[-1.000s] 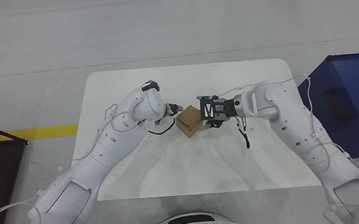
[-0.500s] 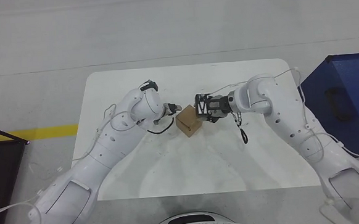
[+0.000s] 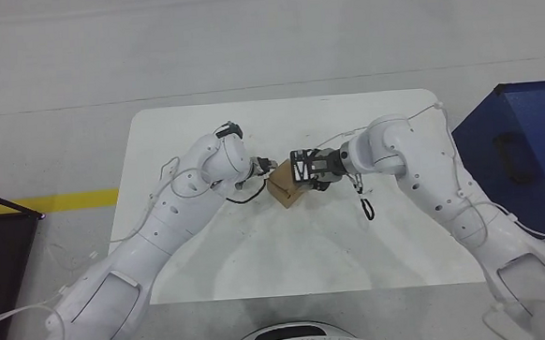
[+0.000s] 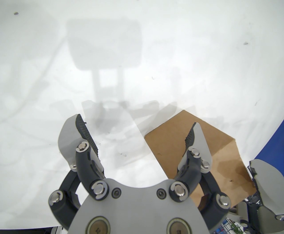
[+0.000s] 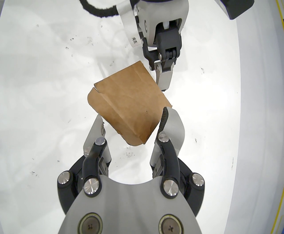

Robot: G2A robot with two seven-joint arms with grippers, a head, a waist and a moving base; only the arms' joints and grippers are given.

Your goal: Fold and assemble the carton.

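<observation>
A brown cardboard carton (image 3: pixel 286 185), partly folded, lies on a white surface (image 3: pixel 259 255) between two robot arms. The right end effector (image 5: pixel 133 114) is open, with its two fingers spread on either side of the carton's rounded, creased end and one finger right at its edge. The left end effector (image 4: pixel 137 121) is also wide open and holds nothing. The carton lies just beside one of its fingers, on the side facing the right end effector. The two end effectors are close together.
</observation>
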